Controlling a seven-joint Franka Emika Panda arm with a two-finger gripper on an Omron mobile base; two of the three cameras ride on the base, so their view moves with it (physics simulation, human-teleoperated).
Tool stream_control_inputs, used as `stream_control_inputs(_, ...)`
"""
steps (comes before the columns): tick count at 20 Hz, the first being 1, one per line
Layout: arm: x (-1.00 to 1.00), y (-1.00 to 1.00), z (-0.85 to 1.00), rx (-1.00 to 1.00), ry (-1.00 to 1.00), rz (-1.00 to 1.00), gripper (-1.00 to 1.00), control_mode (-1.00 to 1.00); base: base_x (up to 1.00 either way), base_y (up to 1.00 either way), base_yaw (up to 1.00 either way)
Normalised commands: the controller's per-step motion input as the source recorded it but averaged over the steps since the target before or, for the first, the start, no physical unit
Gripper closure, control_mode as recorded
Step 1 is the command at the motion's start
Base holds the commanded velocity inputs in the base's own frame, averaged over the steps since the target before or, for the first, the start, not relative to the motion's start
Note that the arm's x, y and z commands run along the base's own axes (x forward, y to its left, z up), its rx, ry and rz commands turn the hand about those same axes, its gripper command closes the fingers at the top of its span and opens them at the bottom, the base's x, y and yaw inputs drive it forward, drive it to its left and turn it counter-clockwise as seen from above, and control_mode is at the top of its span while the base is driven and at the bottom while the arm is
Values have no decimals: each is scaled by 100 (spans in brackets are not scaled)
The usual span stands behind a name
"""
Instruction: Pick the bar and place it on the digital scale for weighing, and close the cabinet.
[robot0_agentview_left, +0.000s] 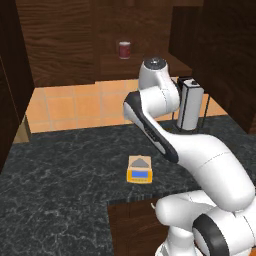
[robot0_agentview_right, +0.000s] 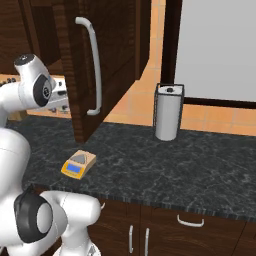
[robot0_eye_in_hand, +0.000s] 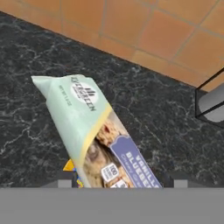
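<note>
The bar (robot0_eye_in_hand: 94, 135) fills the middle of the hand view, its pale green and white wrapper running from upper left down to the bottom edge, where the two finger tips rise on either side of it. The gripper (robot0_eye_in_hand: 118, 181) is closed on the bar's lower end, holding it above the dark marbled counter (robot0_eye_in_hand: 39, 65). A small patch of yellow-orange peeks out just under the bar's left edge, low in that view; it matches the scale's colour, though too little shows to be sure.

The scale (robot0_agentview_left: 140, 169) sits on the counter near its front edge, blue display strip facing the robot and the grey plate behind it. In the left base view the arm's elbow arches just to the right of the scale, and the hand itself is hidden behind the arm.

The cabinet (robot0_agentview_right: 102, 60) hangs above and behind the scale with its door swung open over the counter; the long silver handle (robot0_agentview_right: 92, 67) runs down the door's face. Inside, on the shelf, stands a dark red cup (robot0_agentview_left: 124, 49). Well to the right of the scale, a paper towel roll in a black wire holder (robot0_agentview_right: 167, 112) stands upright against the orange tiled wall (robot0_agentview_left: 70, 105).
</note>
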Motion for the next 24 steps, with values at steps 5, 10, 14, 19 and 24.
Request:
stream_control_inputs(5,0,1,-75,-7,10,13,100,-100,0,0,0)
stream_control_inputs(10,4,3,-70,-12,3,17,100,-100,0,0,0)
stream_control_inputs(14,5,0,-56,-8,0,31,100,-100,0,0,0)
stream_control_inputs(19,1,0,-51,-4,0,27,100,-100,0,0,0)
stream_control_inputs(24,5,-4,-42,0,0,10,100,-100,0,0,0)
